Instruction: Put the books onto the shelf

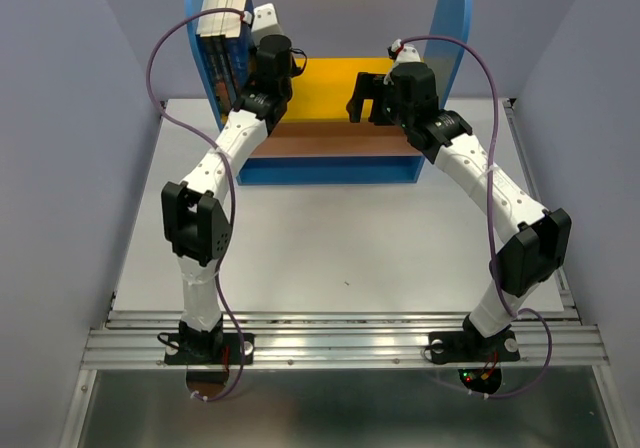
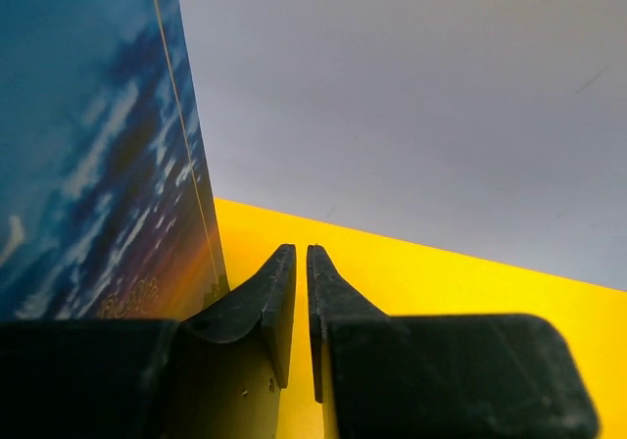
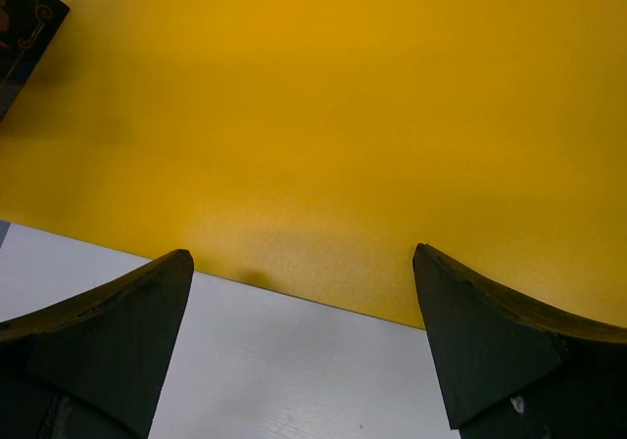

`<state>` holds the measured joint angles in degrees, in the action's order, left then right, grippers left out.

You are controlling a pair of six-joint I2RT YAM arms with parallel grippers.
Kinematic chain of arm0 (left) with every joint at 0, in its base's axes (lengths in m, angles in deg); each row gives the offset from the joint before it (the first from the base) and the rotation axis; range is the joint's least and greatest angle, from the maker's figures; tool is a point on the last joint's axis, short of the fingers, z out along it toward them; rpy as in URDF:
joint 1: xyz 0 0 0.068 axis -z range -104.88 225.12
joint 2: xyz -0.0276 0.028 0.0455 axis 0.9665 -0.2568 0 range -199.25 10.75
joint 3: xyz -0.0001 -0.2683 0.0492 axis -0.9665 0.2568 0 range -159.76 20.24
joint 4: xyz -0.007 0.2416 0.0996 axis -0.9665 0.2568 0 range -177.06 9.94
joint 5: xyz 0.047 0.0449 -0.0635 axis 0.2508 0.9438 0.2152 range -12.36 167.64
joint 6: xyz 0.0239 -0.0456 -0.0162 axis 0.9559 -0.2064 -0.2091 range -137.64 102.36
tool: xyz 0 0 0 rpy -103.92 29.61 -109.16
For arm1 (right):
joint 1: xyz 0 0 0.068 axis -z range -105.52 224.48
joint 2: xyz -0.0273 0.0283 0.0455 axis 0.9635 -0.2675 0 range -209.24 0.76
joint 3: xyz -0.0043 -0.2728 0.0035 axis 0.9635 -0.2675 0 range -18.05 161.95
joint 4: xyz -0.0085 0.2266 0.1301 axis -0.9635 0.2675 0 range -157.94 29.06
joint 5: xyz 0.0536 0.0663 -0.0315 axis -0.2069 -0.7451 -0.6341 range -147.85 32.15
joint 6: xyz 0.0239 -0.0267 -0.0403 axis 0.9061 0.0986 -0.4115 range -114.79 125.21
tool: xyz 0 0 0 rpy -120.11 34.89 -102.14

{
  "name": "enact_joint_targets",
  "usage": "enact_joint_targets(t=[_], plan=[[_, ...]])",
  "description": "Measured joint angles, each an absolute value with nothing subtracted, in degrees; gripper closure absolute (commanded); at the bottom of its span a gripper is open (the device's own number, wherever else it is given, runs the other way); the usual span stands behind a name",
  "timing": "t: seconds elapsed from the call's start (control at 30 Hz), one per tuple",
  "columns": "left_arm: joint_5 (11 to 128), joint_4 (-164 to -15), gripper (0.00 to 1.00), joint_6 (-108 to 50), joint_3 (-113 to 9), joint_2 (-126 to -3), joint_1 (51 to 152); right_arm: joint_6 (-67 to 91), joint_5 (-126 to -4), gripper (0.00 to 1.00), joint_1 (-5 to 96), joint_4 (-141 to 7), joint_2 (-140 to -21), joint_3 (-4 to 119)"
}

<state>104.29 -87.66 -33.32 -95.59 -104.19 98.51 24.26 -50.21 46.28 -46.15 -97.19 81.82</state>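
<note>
The white table is occupied at its far side by the shelf, whose yellow upper board is set between two blue side panels. The books are stood upright in a pack at the left end of that board, close against the left panel; their number cannot be counted for certain from above. The sunset-covered book is seen on the outside of the pack in the left wrist view. Its cover is faced by the left gripper, which is held just beside it with only a thin slit between the fingers and nothing in that slit. The right gripper is spread wide over the front edge of the yellow board, and nothing is held in it. The paperbacks are judged light, thin and somewhat floppy, with smooth covers that may slip, and one left unsupported is likely to tip. A hold is best taken across both covers near the spine, where the block is stiffest.
</note>
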Motion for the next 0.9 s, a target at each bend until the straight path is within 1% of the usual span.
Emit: enact_joint_targets(t=[0.23,0.3,0.37,0.53,0.63,0.73,0.8,0.83,0.9], plan=[[101.8,-88.1,0.71,-33.3,-95.6,-101.6,98.5,24.3,-50.3,0.00,46.3,-46.7,-97.1,81.5],[101.1,-88.1,0.70,-33.3,-95.6,-101.2,98.5,24.3,-50.4,0.00,46.3,-46.7,-97.1,81.5],[100.2,-88.1,0.64,-33.3,-95.6,-100.5,98.5,24.3,-50.6,0.00,46.3,-46.7,-97.1,81.5],[97.2,-88.5,0.58,-33.1,-95.6,-97.7,98.5,24.3,-51.0,0.00,46.3,-46.8,-97.1,81.4],[95.2,-88.5,0.52,-33.1,-95.6,-96.4,98.5,24.3,-51.2,0.00,46.3,-47.0,-97.1,81.3],[93.6,-88.6,0.42,-32.9,-95.9,-95.3,98.5,24.3,-51.5,0.00,46.3,-47.0,-97.1,81.3],[92.7,-89.1,0.34,-32.7,-96.9,-94.3,98.4,24.3,-51.8,0.00,46.3,-47.1,-97.1,81.2],[91.8,-89.5,0.24,-32.8,-97.5,-93.7,98.2,24.3,-51.9,0.00,46.3,-47.1,-97.1,81.2],[90.2,-90.6,0.20,-33.2,-98.9,-92.4,98.1,24.3,-52.2,0.00,46.3,-47.2,-97.1,81.2]])
